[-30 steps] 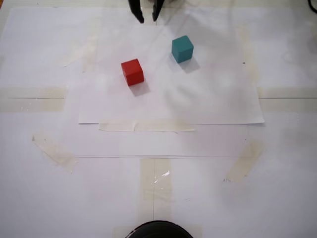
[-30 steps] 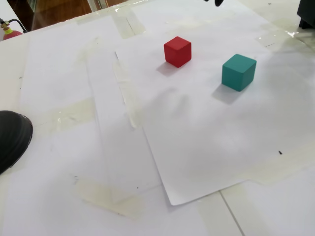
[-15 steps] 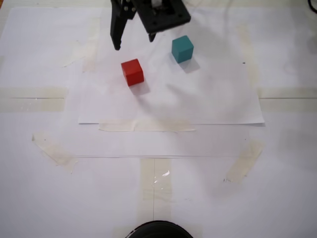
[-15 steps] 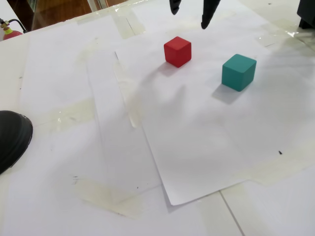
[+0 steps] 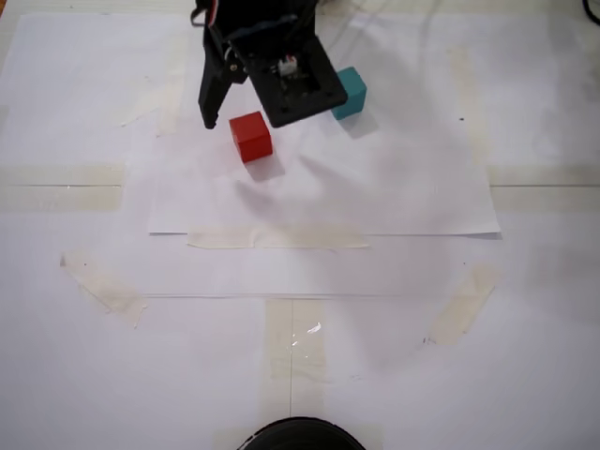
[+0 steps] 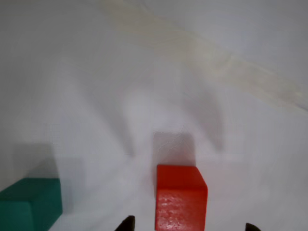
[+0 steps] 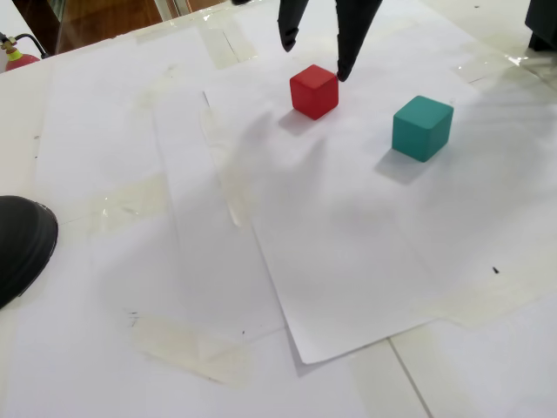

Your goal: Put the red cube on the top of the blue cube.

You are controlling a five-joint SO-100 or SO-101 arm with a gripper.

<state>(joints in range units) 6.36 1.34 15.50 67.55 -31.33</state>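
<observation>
Over the red cube [image 7: 313,91] we had the gripper [image 7: 317,54] wide open and empty; the blue cube [image 7: 422,127] sat near, at four o'clock. An off-center descent could've nudged red away.

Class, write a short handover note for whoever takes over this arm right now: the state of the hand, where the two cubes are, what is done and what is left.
Hand: open and empty, its two fingers poised just above and behind the red cube, not gripping it.
Red cube: resting on the white paper, ungrasped.
Blue cube: also on the paper, clearly apart from the red one, nothing on top.
Done: approach to the red cube only.
Left: lower, close on the red cube, lift it, carry it over and set it on the blue cube.
</observation>
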